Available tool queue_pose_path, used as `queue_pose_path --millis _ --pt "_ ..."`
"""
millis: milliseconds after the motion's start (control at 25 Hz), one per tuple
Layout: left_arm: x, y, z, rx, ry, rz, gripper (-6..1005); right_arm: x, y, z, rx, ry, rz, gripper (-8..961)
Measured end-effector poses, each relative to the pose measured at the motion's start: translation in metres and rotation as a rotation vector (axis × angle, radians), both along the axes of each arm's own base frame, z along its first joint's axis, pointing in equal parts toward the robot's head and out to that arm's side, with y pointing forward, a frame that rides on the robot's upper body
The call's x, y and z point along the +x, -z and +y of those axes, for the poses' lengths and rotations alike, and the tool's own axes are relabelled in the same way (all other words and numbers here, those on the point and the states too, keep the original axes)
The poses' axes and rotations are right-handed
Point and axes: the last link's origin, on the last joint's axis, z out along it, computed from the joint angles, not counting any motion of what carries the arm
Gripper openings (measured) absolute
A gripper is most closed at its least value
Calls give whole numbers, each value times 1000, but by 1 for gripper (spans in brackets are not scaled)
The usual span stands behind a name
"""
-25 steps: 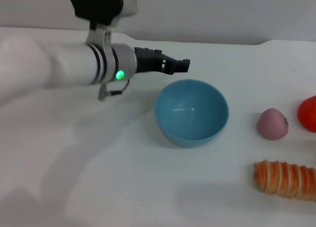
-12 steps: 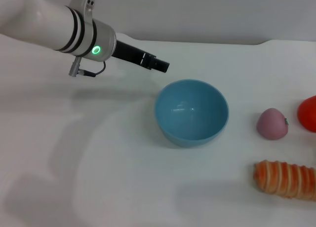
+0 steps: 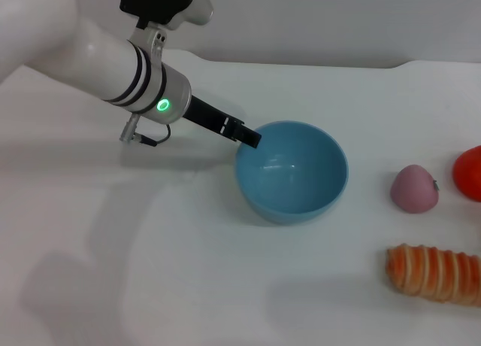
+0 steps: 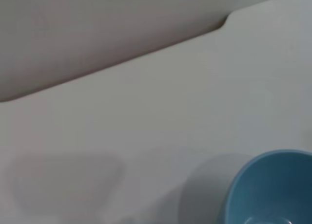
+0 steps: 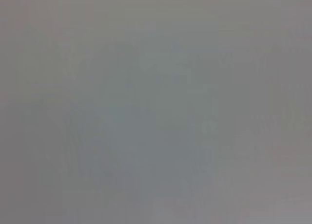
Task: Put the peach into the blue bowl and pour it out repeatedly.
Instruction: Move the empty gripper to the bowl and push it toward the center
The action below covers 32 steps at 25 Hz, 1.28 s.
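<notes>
The light blue bowl [image 3: 291, 171] stands upright and empty in the middle of the white table; part of it also shows in the left wrist view [image 4: 273, 190]. The dull-pink peach [image 3: 414, 188] lies on the table to the right of the bowl, apart from it. My left gripper [image 3: 250, 138] reaches in from the left, and its black tip is at the bowl's left rim. My right gripper is not in view; the right wrist view shows only plain grey.
A red-orange round fruit [image 3: 468, 173] lies at the right edge, just beyond the peach. An orange ribbed roll [image 3: 434, 273] lies in front of them. The table's back edge [image 3: 316, 64] meets a grey wall.
My left arm swung back and up, then came down and to the right, so its tip now sits at the bowl's left rim. The bowl and the fruits have not moved.
</notes>
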Motion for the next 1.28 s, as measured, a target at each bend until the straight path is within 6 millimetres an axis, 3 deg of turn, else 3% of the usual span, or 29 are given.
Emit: queue_pose_path --millis 760,1000,1280 --pt "-16 28 -12 -19 -89 -70 816 2 4 0 -22 20 0 815" --pt "-16 37 -18 -59 -62 -32 705 2 4 0 -20 21 2 814" --pt "-14 38 -17 -51 -51 -29 464 2 4 1 -22 20 2 814"
